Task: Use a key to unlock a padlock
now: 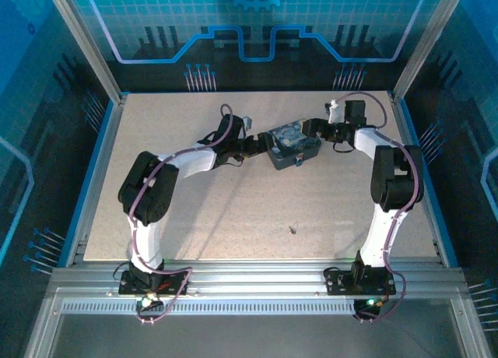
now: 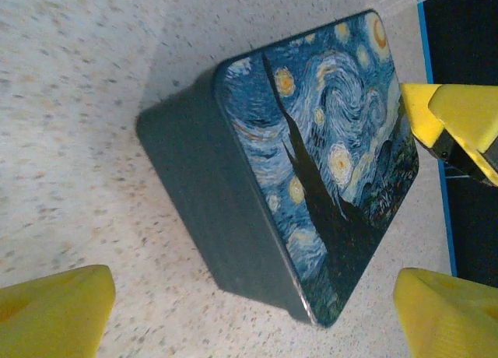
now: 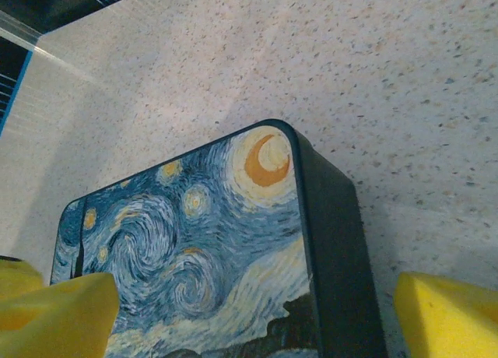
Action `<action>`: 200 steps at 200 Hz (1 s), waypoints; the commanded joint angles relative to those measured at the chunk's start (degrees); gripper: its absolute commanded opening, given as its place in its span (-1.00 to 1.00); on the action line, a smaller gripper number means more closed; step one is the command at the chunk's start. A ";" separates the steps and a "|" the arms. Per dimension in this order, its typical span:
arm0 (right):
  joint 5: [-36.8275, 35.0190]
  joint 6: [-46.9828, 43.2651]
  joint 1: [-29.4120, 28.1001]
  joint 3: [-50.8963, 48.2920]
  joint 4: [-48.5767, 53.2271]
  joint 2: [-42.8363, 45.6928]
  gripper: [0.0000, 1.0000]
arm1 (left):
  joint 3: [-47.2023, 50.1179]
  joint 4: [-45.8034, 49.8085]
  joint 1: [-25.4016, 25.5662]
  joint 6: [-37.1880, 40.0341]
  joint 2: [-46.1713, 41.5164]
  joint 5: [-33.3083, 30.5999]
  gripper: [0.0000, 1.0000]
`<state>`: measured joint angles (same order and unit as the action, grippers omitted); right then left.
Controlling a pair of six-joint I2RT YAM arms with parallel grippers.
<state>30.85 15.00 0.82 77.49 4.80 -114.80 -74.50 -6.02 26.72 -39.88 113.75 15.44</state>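
Note:
The blue starry-night tin [image 1: 292, 144] sits at the back middle of the table, lid shut. My left gripper [image 1: 264, 145] is at its left end, open, its yellow fingers [image 2: 54, 311] spread on either side of the tin's corner [image 2: 257, 241]. My right gripper [image 1: 309, 128] is at the tin's right end, also open, with the tin [image 3: 202, 249] between its yellow fingers [image 3: 447, 311]. A tiny grey metal thing [image 1: 293, 229], probably the key, lies alone on the table nearer the front. The padlock is too small to make out; a pale speck [image 1: 298, 160] shows on the tin's near wall.
The speckled tabletop [image 1: 233, 210] is bounded by a blue rim and aluminium frame posts [image 1: 93, 70]. One yellow finger of the right gripper [image 2: 459, 124] reaches over the tin's far end in the left wrist view.

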 commanded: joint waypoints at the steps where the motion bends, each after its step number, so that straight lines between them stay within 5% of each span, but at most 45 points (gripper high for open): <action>1: 4.47 -0.44 0.59 2.52 4.73 -1.89 0.83 | -4.31 -1.20 0.76 -2.15 3.61 3.61 0.83; 112: 12.28 1.52 -2.30 -1.70 4.69 0.37 0.57 | -6.67 -2.80 1.38 -1.72 6.58 6.33 0.67; 200: 10.50 6.43 -9.27 -15.17 -3.56 9.68 0.56 | 4.89 -3.20 -1.08 0.66 -3.85 5.29 0.67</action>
<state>37.74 18.83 -3.62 65.52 3.20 -108.18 -72.77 -7.53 25.76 -40.73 115.09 18.70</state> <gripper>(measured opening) 0.783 0.833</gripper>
